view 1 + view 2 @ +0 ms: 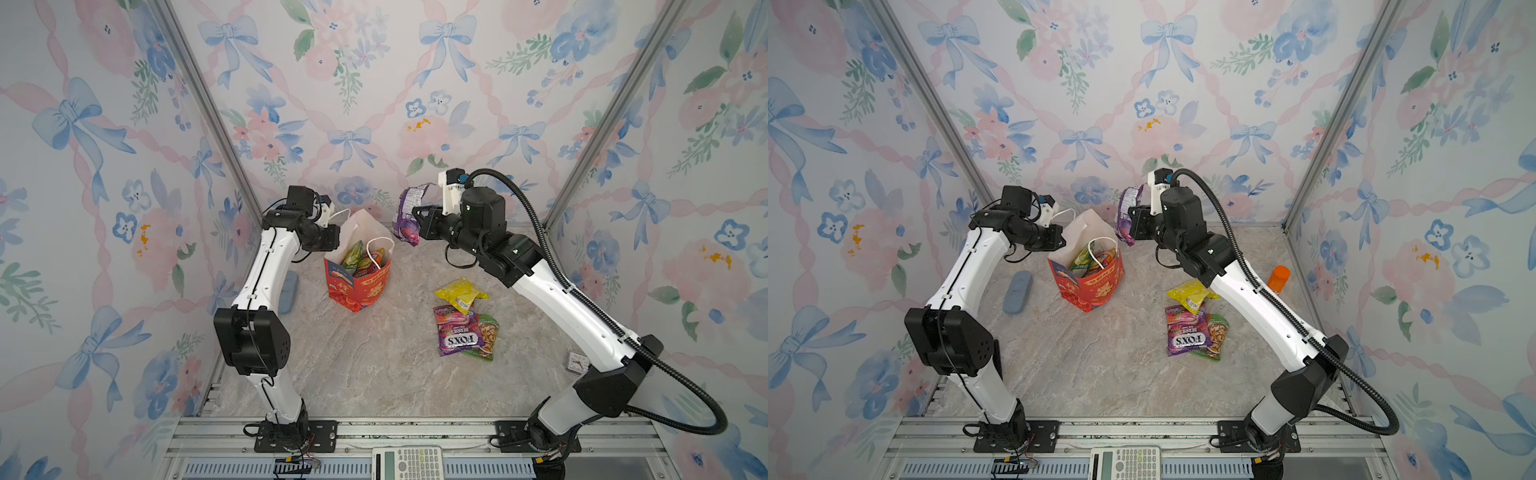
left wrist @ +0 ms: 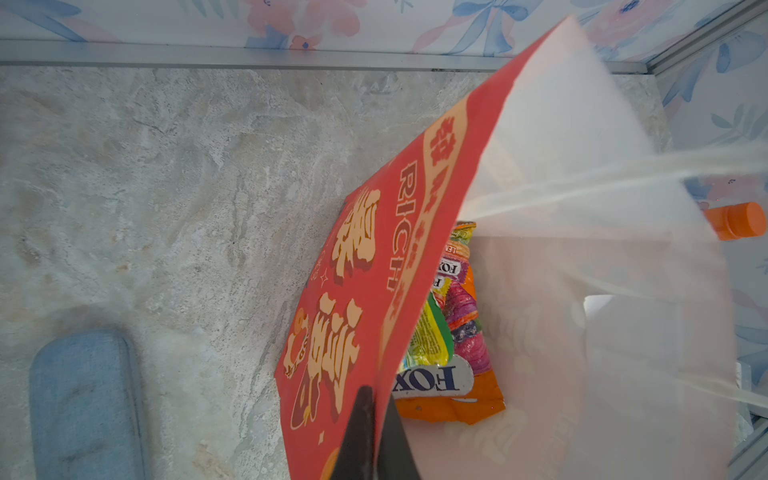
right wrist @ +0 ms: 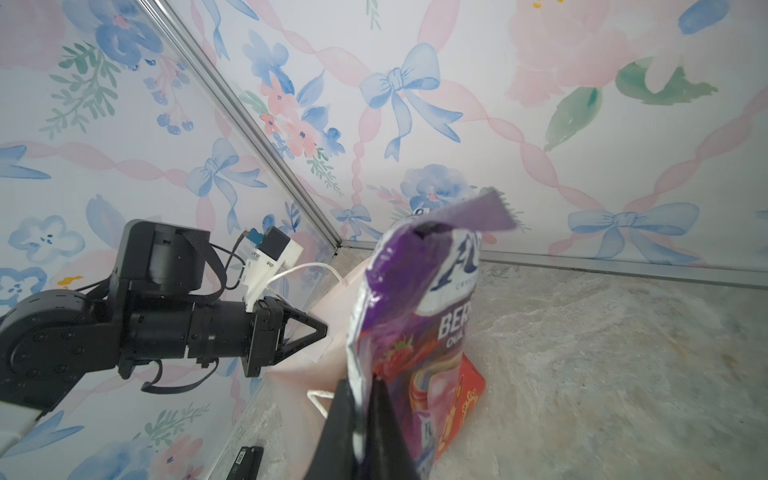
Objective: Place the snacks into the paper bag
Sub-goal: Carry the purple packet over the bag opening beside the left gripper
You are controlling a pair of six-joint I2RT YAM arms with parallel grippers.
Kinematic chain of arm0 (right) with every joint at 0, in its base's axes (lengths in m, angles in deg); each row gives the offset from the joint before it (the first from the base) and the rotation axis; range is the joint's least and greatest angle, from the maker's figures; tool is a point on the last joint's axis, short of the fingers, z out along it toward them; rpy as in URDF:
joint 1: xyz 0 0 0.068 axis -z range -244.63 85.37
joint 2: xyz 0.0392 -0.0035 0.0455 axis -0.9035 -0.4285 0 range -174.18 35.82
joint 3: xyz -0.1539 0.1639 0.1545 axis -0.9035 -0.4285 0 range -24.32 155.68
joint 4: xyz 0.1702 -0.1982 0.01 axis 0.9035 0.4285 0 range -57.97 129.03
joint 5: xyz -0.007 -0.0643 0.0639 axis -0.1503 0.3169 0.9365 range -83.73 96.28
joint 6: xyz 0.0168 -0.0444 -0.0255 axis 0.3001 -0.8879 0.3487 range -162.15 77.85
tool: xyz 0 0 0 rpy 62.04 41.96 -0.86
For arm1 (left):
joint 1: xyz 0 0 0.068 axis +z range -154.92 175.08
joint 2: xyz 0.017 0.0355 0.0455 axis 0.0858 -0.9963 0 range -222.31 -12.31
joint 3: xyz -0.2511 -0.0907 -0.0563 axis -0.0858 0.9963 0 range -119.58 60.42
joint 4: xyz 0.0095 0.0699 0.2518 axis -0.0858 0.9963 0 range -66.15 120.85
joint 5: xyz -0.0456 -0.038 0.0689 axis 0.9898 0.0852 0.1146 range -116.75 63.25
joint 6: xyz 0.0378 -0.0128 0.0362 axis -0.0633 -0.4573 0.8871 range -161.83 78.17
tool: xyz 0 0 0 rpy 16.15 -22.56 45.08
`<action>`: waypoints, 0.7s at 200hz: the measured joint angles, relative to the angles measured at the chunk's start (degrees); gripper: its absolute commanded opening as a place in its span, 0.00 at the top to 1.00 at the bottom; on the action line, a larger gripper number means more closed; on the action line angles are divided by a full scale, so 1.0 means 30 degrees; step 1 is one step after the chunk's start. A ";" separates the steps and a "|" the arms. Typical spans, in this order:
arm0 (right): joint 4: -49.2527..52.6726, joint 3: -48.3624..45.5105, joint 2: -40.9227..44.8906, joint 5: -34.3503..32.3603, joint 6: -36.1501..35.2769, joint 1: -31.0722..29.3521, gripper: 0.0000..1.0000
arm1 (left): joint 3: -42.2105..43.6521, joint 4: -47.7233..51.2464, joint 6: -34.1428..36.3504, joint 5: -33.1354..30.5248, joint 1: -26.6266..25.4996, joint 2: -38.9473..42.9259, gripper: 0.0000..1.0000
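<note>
The red paper bag (image 1: 359, 291) (image 1: 1096, 291) stands open at the back middle of the marble table, with several snacks (image 1: 361, 259) (image 2: 444, 332) inside. My left gripper (image 1: 337, 243) (image 2: 374, 399) is shut on the bag's rim, one finger outside and one inside the wall. My right gripper (image 1: 417, 216) (image 1: 1133, 218) (image 3: 365, 386) is shut on a purple berries snack packet (image 1: 409, 212) (image 3: 419, 299), which hangs in the air just right of the bag's mouth. On the table to the right lie a yellow packet (image 1: 460, 294), a purple FOX'S packet (image 1: 455, 332) and a green packet (image 1: 487, 336).
An orange bottle (image 1: 1278, 279) (image 2: 737, 220) stands near the right wall. A blue-grey oblong object (image 1: 1017, 293) (image 2: 83, 403) lies left of the bag. A calculator (image 1: 407, 461) rests on the front rail, and a small white item (image 1: 575, 361) lies by the right arm.
</note>
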 measured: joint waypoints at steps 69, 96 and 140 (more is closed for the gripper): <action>0.0306 0.4495 -0.4036 0.1137 0.0022 -0.0517 1.00 | 0.0000 0.0000 -0.0007 0.0044 0.0000 0.0000 1.00; 0.0750 0.5668 -0.5326 0.1508 0.0044 -0.1144 1.00 | 0.0000 0.0000 0.0000 0.0058 0.0000 0.0000 1.00; 0.1180 0.5952 -0.5982 0.1923 0.0160 -0.2033 1.00 | 0.0000 0.0000 0.0000 0.0066 0.0000 0.0000 1.00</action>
